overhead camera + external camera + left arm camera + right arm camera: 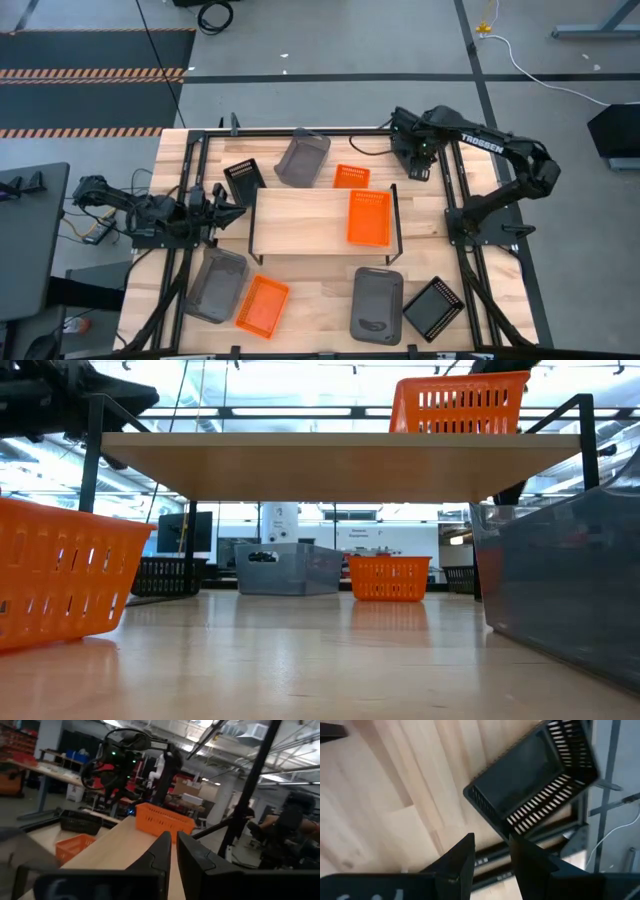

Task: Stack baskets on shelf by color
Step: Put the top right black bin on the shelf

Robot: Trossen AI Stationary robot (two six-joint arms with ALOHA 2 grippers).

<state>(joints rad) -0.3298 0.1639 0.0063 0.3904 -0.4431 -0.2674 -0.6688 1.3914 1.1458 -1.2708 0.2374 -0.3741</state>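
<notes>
The light-wood shelf (300, 222) stands mid-table with one orange basket (368, 217) on its right part. My left gripper (232, 210) hovers shut at the shelf's left end, level with its top, facing that orange basket (164, 821). My right gripper (420, 168) hangs over the table's far right, fingers a little apart and pointing down above a black basket (535, 775) that the arm hides in the high view. On the table lie another orange basket (351, 177), a grey one (302, 156) and a black one (244, 180) behind the shelf.
Near the front edge sit a grey basket (217, 283), an orange one (262, 305), a second grey one (376, 303) and a black one (432, 308). Black frame rails (460, 215) run along both table sides. The shelf's left and middle parts are bare.
</notes>
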